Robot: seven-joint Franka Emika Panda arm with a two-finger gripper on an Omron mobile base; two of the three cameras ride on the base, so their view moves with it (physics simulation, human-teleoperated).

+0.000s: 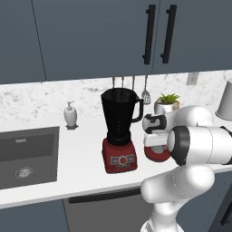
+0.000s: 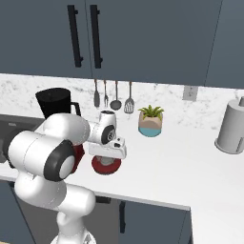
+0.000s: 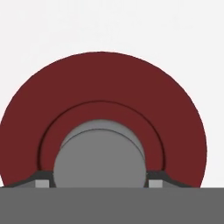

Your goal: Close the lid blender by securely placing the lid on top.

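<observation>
Lying flat on the counter (image 1: 86,163) just right of the blender (image 1: 118,131), the lid (image 3: 103,109) is straddled by the gripper (image 3: 99,181), its fingers (image 3: 42,180) spread to either side of the grey knob (image 3: 99,157); whether the knob is yet touched cannot be told. The lid is judged light, rigid and smooth, so a slip is possible. The knob is judged the best hold, since the thin disc offers little at its rim. The blender's mouth stands open.
</observation>
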